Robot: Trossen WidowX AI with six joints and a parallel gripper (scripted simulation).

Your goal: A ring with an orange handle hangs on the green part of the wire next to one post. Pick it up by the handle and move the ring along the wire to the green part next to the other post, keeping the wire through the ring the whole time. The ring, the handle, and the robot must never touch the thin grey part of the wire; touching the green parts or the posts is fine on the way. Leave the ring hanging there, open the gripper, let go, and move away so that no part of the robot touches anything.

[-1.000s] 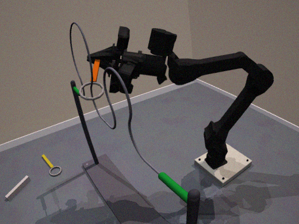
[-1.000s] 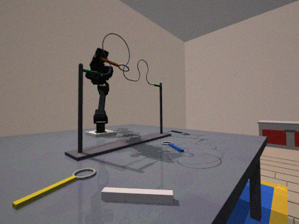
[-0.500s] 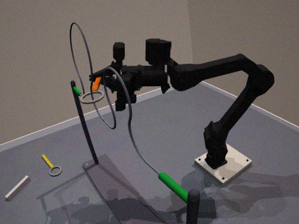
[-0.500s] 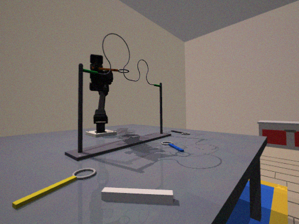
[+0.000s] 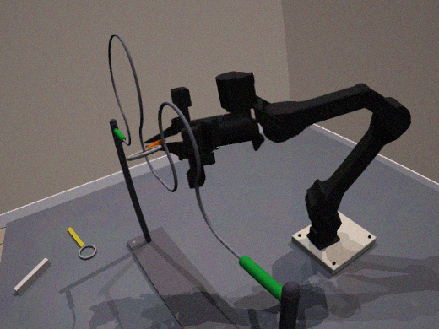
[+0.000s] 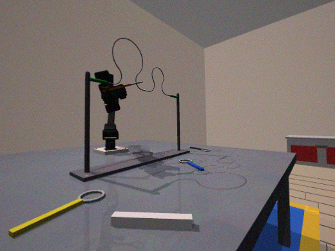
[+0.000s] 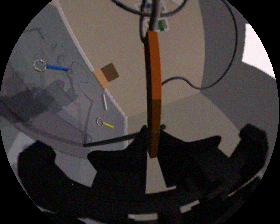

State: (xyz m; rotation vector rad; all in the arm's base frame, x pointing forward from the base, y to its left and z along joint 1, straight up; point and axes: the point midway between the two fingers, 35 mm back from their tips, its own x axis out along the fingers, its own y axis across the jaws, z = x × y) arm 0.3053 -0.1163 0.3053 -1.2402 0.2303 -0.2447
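The orange handle (image 5: 153, 144) (image 6: 120, 87) (image 7: 155, 80) is held between the fingers of my gripper (image 7: 148, 127), which is shut on it. Its grey ring (image 5: 134, 157) (image 6: 136, 83) lies nearly flat, seen almost edge-on. The grey wire (image 5: 114, 35) (image 6: 123, 38) (image 7: 236, 40) appears to pass through it low on the tall loop's inner side; whether they touch I cannot tell. One green part (image 5: 120, 134) (image 6: 98, 80) is at the post (image 5: 132, 193) (image 6: 87, 121) nearer the ring. The other green part (image 5: 262, 277) (image 6: 174, 96) is at the other post (image 5: 289, 309) (image 6: 178, 121).
The smaller wire loop (image 5: 159, 115) (image 6: 157, 67) stands close beside the fingers in the top view. A yellow-handled ring (image 5: 76, 237) (image 6: 48, 215), a white block (image 5: 32, 276) (image 6: 151, 221), a blue-handled ring (image 6: 195, 166) and a dark-handled ring (image 6: 196, 148) lie on the table.
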